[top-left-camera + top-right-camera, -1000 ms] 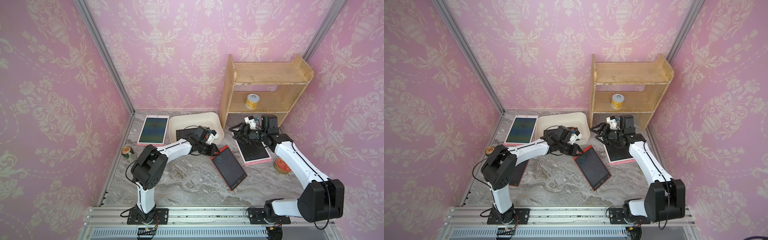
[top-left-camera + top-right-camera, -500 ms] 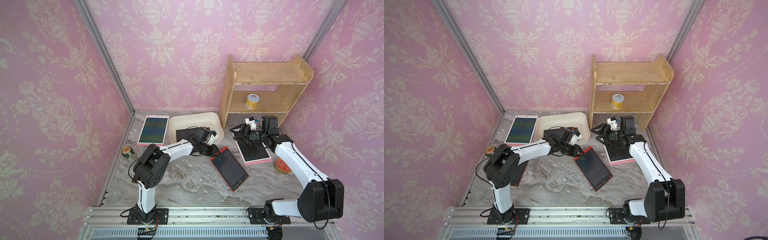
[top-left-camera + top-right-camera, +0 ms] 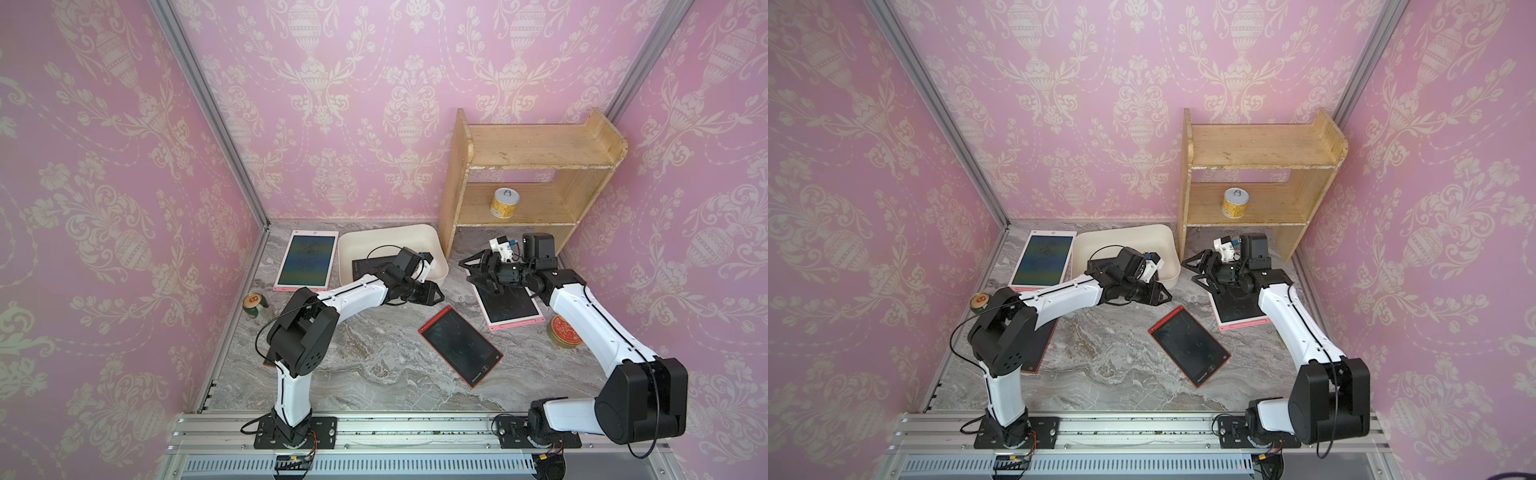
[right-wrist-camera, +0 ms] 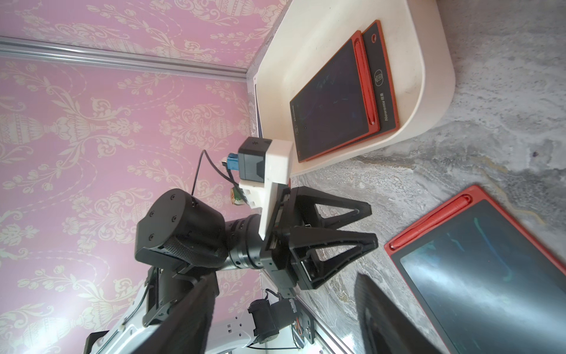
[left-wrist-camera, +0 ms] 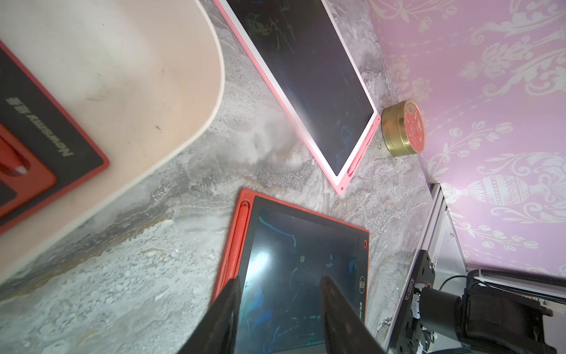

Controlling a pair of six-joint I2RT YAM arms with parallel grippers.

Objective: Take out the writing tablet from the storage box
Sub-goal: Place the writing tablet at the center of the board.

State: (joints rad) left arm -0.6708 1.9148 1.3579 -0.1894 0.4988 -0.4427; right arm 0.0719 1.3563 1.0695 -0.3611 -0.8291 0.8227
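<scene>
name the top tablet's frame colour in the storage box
Red; top tablet shows best in the right wrist view.

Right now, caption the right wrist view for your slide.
Open left gripper beside the storage box holding two stacked writing tablets; a third tablet lies on the marble table.

Pink wallpaper (image 3: 374, 104) with a cream urn-and-vine pattern on all three walls, bare aluminium posts (image 3: 209, 112) in the back corners. Grey marble-look surface (image 3: 374, 361), plain two-tier wooden shelf (image 3: 536, 151) against the back wall near the right corner. Soft, even light
</scene>
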